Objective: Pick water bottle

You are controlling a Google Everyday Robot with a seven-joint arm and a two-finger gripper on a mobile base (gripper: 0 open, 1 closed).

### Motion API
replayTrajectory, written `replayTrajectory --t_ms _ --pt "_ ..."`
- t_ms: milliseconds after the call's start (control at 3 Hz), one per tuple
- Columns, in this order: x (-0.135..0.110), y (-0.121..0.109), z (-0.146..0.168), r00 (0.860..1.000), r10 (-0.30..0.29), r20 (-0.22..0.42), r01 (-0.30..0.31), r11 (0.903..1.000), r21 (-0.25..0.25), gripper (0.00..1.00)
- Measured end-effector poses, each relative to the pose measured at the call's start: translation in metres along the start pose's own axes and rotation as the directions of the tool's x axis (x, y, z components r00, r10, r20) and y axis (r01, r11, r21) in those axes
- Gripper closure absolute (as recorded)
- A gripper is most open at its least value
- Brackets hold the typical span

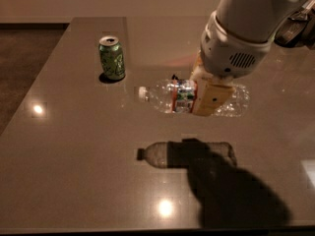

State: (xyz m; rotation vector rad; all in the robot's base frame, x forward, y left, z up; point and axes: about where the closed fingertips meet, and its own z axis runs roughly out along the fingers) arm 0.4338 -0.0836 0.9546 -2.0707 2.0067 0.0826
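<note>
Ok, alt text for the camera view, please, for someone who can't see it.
The gripper holds the water bottle around its middle, sideways in the air above the table, cap pointing left, its shadow on the surface below. A green can stands upright farther back on the left.

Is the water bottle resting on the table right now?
No, the gripper, above the table's middle, holds the water bottle sideways in the air, and its shadow lies apart from it on the table.

Glossy brown table [74, 181], pale wall [98, 1], dark floor [24, 53]
</note>
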Motion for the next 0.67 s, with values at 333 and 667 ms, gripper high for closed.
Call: replayTrajectory --t_ms 333,667 --pt "-0.0079 0.0013 -0.0203 0.999 -0.036 0.029 0.035 0.9993 0.016 1.0" --pt "-0.0079 0.0013 -0.0203 0.999 -0.036 0.029 0.035 0.9993 0.016 1.0"
